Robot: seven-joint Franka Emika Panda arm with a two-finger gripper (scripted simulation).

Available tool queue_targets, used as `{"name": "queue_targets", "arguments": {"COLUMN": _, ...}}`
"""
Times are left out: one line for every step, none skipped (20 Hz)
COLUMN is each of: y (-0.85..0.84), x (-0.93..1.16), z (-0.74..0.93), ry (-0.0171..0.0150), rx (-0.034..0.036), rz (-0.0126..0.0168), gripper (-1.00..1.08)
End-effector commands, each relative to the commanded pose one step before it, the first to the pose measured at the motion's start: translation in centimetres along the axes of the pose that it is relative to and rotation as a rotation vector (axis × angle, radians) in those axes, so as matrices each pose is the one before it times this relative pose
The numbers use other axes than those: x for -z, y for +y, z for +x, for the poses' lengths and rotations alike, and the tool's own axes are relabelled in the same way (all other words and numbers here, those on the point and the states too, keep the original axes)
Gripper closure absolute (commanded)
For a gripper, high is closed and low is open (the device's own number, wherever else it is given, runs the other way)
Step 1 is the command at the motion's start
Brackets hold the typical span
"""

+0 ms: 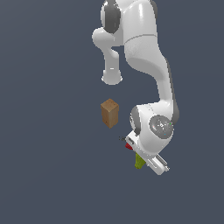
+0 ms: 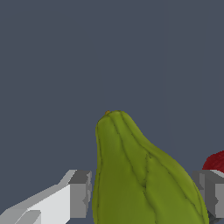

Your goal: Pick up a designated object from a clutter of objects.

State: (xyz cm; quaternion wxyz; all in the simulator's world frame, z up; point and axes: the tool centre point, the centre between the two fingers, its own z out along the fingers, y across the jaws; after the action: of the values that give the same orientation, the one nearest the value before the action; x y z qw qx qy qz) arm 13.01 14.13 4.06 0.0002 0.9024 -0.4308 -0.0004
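Note:
The yellow-green lumpy pear (image 2: 140,175) stands between my two grey fingers (image 2: 81,192) in the wrist view, and both fingers touch its sides. In the exterior view the pear (image 1: 139,162) shows as a green sliver under the white hand. My gripper (image 1: 141,165) is shut on it, and the hand mostly hides the fingers there. The red strawberry (image 2: 215,161) lies just behind the far finger. It also shows in the exterior view (image 1: 129,146), beside the hand.
A tan upright wooden block (image 1: 110,113) stands apart from the hand, towards the robot's base. A thin dark tool (image 1: 121,138) shows as a small speck next to the strawberry. The dark brown holed block is hidden.

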Motion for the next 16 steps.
{"name": "queue_targets", "arguments": {"y": 0.008, "x": 0.015, "z": -0.002, "ry": 0.00001, "rx": -0.00003, "rz": 0.00005, "gripper": 1.08}}
{"name": "queue_targets", "arguments": {"y": 0.022, "x": 0.054, "z": -0.022, "ry": 0.0, "rx": 0.0, "rz": 0.0, "gripper": 1.08}}
{"name": "queue_targets", "arguments": {"y": 0.038, "x": 0.091, "z": -0.037, "ry": 0.0, "rx": 0.0, "rz": 0.0, "gripper": 1.08}}
{"name": "queue_targets", "arguments": {"y": 0.053, "x": 0.128, "z": -0.052, "ry": 0.0, "rx": 0.0, "rz": 0.0, "gripper": 1.08}}
{"name": "queue_targets", "arguments": {"y": 0.068, "x": 0.164, "z": -0.067, "ry": 0.0, "rx": 0.0, "rz": 0.0, "gripper": 1.08}}
{"name": "queue_targets", "arguments": {"y": 0.083, "x": 0.202, "z": -0.083, "ry": 0.0, "rx": 0.0, "rz": 0.0, "gripper": 1.08}}
{"name": "queue_targets", "arguments": {"y": 0.099, "x": 0.239, "z": -0.098, "ry": 0.0, "rx": 0.0, "rz": 0.0, "gripper": 1.08}}
{"name": "queue_targets", "arguments": {"y": 0.114, "x": 0.277, "z": -0.114, "ry": 0.0, "rx": 0.0, "rz": 0.0, "gripper": 1.08}}
{"name": "queue_targets", "arguments": {"y": 0.13, "x": 0.316, "z": -0.129, "ry": 0.0, "rx": 0.0, "rz": 0.0, "gripper": 1.08}}
{"name": "queue_targets", "arguments": {"y": 0.146, "x": 0.355, "z": -0.145, "ry": 0.0, "rx": 0.0, "rz": 0.0, "gripper": 1.08}}
{"name": "queue_targets", "arguments": {"y": 0.162, "x": 0.394, "z": -0.161, "ry": 0.0, "rx": 0.0, "rz": 0.0, "gripper": 1.08}}
{"name": "queue_targets", "arguments": {"y": 0.178, "x": 0.434, "z": -0.178, "ry": 0.0, "rx": 0.0, "rz": 0.0, "gripper": 1.08}}
{"name": "queue_targets", "arguments": {"y": 0.195, "x": 0.475, "z": -0.194, "ry": 0.0, "rx": 0.0, "rz": 0.0, "gripper": 1.08}}
{"name": "queue_targets", "arguments": {"y": 0.212, "x": 0.517, "z": -0.211, "ry": 0.0, "rx": 0.0, "rz": 0.0, "gripper": 1.08}}
{"name": "queue_targets", "arguments": {"y": 0.228, "x": 0.559, "z": -0.228, "ry": 0.0, "rx": 0.0, "rz": 0.0, "gripper": 1.08}}
{"name": "queue_targets", "arguments": {"y": 0.245, "x": 0.602, "z": -0.245, "ry": 0.0, "rx": 0.0, "rz": 0.0, "gripper": 1.08}}
